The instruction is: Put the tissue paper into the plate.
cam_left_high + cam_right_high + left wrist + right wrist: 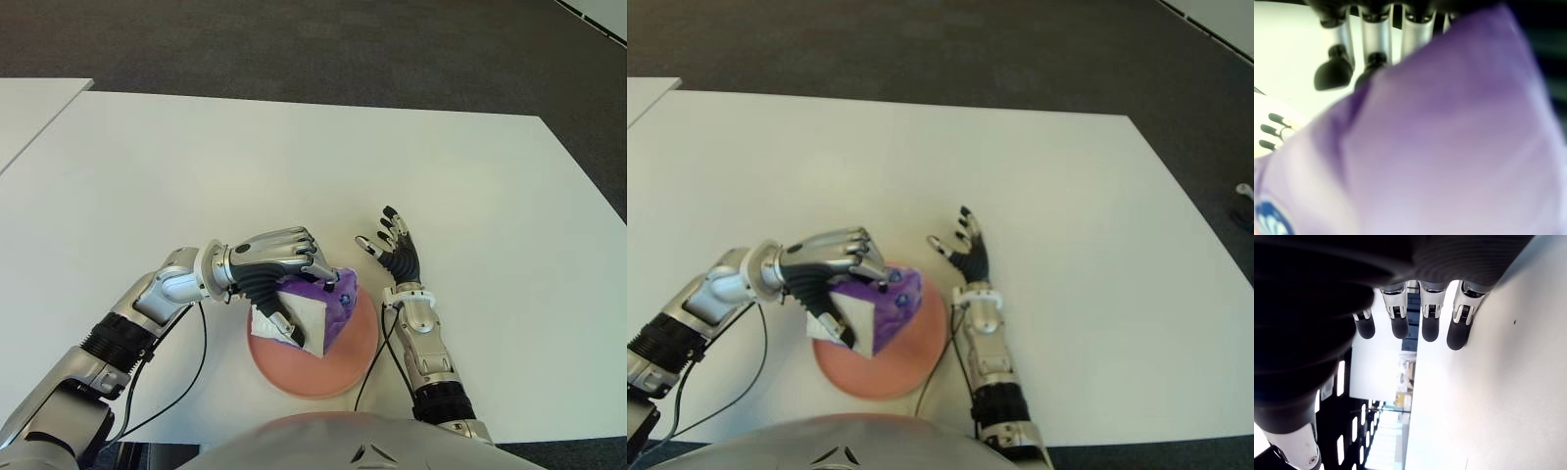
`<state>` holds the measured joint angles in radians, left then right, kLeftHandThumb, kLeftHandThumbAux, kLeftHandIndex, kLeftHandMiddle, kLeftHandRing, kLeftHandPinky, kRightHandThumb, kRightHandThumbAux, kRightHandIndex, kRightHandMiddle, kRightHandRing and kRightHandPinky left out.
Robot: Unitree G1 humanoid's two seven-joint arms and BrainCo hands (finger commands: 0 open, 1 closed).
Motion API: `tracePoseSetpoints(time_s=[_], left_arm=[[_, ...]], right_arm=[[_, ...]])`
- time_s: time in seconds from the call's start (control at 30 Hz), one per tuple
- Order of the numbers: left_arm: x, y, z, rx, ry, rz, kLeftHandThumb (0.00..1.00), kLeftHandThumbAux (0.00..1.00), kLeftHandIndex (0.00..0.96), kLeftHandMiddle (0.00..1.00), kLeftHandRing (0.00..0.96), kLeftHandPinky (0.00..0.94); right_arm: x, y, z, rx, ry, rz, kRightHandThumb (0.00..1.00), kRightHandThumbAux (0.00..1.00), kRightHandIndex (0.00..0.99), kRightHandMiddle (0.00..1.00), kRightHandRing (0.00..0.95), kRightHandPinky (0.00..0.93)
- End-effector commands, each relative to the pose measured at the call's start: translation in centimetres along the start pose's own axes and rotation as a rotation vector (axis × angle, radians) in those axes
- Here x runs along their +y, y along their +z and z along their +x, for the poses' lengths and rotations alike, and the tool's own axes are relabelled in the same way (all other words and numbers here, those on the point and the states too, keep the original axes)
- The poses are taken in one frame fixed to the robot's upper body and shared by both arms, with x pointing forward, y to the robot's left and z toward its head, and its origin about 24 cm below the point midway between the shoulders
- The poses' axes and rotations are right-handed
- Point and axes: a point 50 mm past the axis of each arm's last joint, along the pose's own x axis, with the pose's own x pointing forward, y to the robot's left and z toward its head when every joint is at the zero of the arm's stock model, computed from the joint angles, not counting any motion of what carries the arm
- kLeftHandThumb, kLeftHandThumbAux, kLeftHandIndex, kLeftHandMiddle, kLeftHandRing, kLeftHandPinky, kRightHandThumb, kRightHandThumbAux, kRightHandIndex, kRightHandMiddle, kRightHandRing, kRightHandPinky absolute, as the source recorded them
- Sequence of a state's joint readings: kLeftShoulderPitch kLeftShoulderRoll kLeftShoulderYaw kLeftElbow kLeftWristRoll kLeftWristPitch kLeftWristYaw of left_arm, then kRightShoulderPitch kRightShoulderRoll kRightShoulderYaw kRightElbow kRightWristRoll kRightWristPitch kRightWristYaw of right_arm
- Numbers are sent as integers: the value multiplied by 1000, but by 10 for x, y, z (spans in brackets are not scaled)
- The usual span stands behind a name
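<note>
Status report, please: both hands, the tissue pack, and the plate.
Left hand shut on tissue pack, over plate. Right hand open, empty, right of plate. Nothing in the way.

Both eye views look forward and down from the head at the same table [294,157] (slightly offset sideways); each wrist view sits very close behind its own fingers.

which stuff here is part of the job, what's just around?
Job:
- tissue paper pack, purple and white, held over the plate
- plate, pink
- left robot hand, shut on the pack

Around:
- right robot hand, open, right of the plate
- white table
- cables
</note>
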<state>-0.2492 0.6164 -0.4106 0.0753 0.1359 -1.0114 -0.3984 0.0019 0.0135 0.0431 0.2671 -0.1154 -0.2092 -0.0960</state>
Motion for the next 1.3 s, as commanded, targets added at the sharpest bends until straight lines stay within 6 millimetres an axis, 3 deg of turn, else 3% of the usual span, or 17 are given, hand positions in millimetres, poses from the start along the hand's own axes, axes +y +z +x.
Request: tracePoseSetpoints(time_s=[0.03, 0.5, 0.63, 0.73, 0.8, 0.87, 0.9, 1.0, 1.17, 1.3], left_arm=[[-3, -1, -1, 36, -24, -20, 743, 701, 441, 822, 826, 814], [-11, -10, -1, 149, -87, 17, 746, 700, 441, 825, 827, 810], [-20, -14, -5, 147, -46, 59, 746, 700, 441, 822, 824, 791], [-44, -19, -10, 154, -45, 119, 744, 699, 441, 790, 784, 724], [-51, -22, -13, 152, -115, 160, 713, 704, 424, 576, 567, 520], [-52, -23, -14, 137, -198, 203, 698, 708, 416, 469, 460, 425], [-51, -23, -14, 128, -242, 225, 520, 650, 290, 324, 304, 280], [-50, -24, -15, 121, -350, 277, 278, 562, 112, 118, 101, 93], [-46, -27, -17, 151, -439, 331, 124, 463, 18, 19, 16, 15], [-44, -27, -17, 154, -450, 360, 95, 394, 3, 4, 3, 3]], right_arm=[[-1, -24, -13, 126, -1, -4, 113, 708, 0, 52, 71, 111], [-2, -25, -14, 131, -6, 0, 120, 713, 0, 53, 71, 110], [-3, -25, -15, 135, -7, -1, 123, 714, 0, 52, 69, 106], [-4, -26, -15, 138, -7, -3, 123, 713, 0, 50, 66, 104], [-4, -26, -15, 138, -7, -2, 123, 712, 0, 48, 64, 105], [-4, -26, -15, 137, -7, -1, 124, 712, 0, 47, 63, 105], [-4, -26, -15, 137, -7, 0, 125, 712, 0, 48, 64, 107], [-4, -26, -15, 136, -6, 0, 128, 712, 0, 50, 66, 114], [-4, -26, -15, 132, -2, 2, 130, 712, 0, 54, 69, 110], [-5, -26, -15, 129, 3, 3, 126, 711, 0, 56, 70, 108]])
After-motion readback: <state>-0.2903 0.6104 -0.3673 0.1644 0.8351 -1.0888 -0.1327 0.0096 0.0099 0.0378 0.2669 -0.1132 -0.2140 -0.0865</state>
